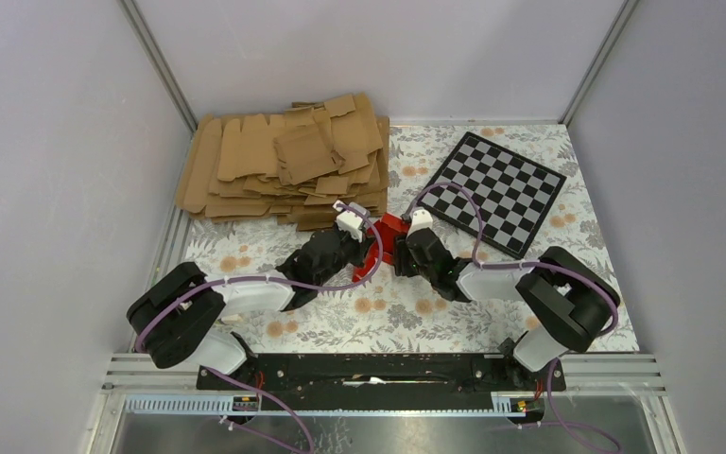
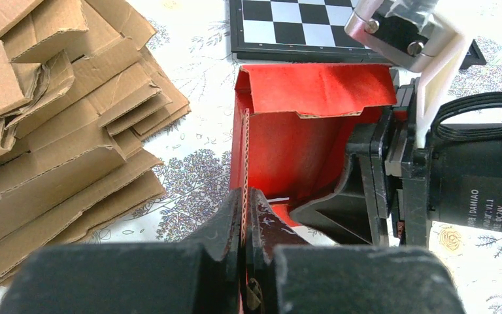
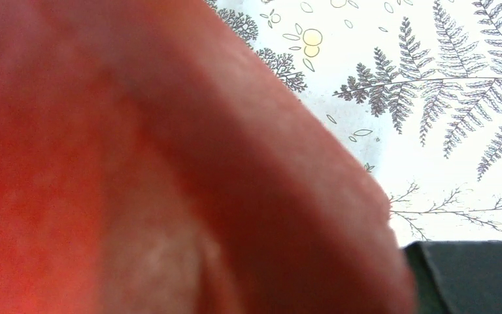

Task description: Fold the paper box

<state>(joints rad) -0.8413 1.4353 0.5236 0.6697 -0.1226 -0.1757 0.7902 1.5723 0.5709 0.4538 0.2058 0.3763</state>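
Note:
The red paper box [image 1: 388,236] stands partly folded at the table's middle, between both grippers. In the left wrist view the paper box [image 2: 301,131] is an open shell with a flap bent over its far end. My left gripper [image 2: 244,196] is shut on the edge of its left wall. My right gripper [image 2: 372,176] is closing on the right wall, one black finger [image 2: 327,209] inside the box. The right wrist view is more than half filled by blurred red card [image 3: 137,163], and only one finger's corner [image 3: 470,275] shows. From above, the left gripper [image 1: 367,248] and right gripper [image 1: 399,248] nearly touch.
A pile of brown cardboard blanks [image 1: 284,165] lies at the back left, close behind the left gripper. A black-and-white checkered board [image 1: 501,189] lies at the back right. A floral cloth [image 1: 388,317] covers the table. Grey walls close three sides.

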